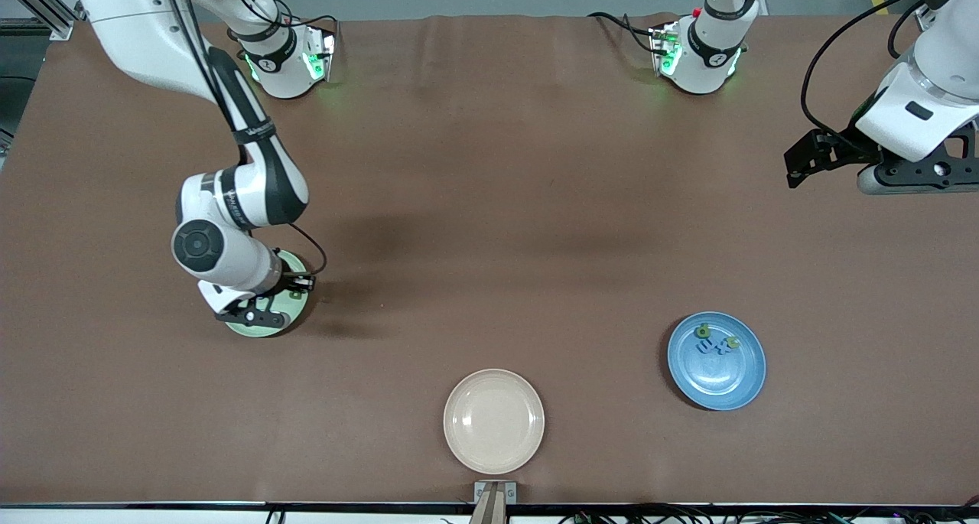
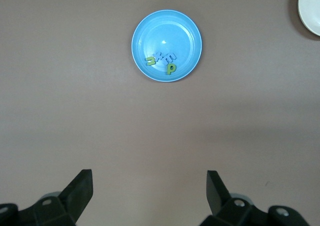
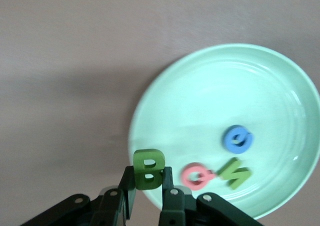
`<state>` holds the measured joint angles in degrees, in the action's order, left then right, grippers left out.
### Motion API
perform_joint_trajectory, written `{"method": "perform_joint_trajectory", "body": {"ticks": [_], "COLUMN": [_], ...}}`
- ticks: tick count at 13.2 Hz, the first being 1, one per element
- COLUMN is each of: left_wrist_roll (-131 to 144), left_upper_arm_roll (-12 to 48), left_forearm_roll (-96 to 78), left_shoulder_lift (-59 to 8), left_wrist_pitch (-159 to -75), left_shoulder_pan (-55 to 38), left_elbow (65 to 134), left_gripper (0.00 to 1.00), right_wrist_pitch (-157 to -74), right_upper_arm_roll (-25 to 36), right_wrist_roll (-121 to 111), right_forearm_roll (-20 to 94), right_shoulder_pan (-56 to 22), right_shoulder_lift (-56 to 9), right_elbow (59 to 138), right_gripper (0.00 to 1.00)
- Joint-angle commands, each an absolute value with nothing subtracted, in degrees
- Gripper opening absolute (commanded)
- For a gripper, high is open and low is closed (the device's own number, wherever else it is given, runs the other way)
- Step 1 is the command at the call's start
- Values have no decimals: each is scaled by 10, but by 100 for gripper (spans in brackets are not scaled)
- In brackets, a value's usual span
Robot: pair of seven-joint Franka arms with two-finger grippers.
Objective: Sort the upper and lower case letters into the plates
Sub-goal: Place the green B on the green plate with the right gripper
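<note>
Step in hand: I am delivering a green letter B (image 3: 148, 169) to the mint plate (image 3: 280, 91); this looks like the last piece, since no letter lies loose on the table (image 1: 489, 203).

Right hand (image 1: 258, 315): my fingers are closed down to the width of the B, which stands pinched between them over the plate's rim.

Right arm pose: reaching from its base at the table's top edge, elbow folded, wrist pointing down over the mint plate, which sits toward the right arm's end of the table.

Mint plate contents: a blue piece (image 3: 238, 138), a red-pink piece (image 3: 197, 175) and a green N (image 3: 233, 172) lie together inside.

Next move: I judge the B must go a little inward past the rim, then my fingers part to drop it clear of the three pieces.

Left hand (image 2: 150, 191): fingers spread wide, holding nothing; this arm waits high over its own end of the table.

Blue plate (image 1: 730, 379): near the bottom edge toward the left arm's end, holding four letters (image 1: 716, 343).

Beige plate (image 1: 493, 421): at the middle of the bottom edge.
</note>
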<state>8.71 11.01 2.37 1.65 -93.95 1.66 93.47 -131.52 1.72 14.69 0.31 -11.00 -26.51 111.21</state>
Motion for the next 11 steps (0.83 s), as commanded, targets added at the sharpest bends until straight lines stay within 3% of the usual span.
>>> {"method": "perform_joint_trajectory", "body": {"ticks": [1,2,4,8,11], "left_wrist_roll": [86,85,85,80,79], "left_upper_arm_roll": [113,113,113,113,113], "left_forearm_roll": [25,25,25,25,25], "left_shoulder_lift": [18,18,18,19,21], "left_wrist_pitch": [-944,-944,-944,-943,-938], "left_shoulder_pan": [21,21,20,21,22], "left_elbow": [933,933,933,934,934], "left_gripper": [100,100,100,100,100], "right_wrist_pitch": [-1337,-1337,-1337,-1313,-1175], "right_upper_arm_roll": [4,4,4,4,7], "right_wrist_roll": [119,119,119,99,27], "right_forearm_roll": [7,7,8,3,0], "right_shoulder_pan": [-82,-80,-73,-70,-43], "right_shoulder_lift": [-244,-245,-248,-244,-225], "right_elbow": [1150,1150,1146,1109,1032], "right_gripper": [2,9,97,100,100]}}
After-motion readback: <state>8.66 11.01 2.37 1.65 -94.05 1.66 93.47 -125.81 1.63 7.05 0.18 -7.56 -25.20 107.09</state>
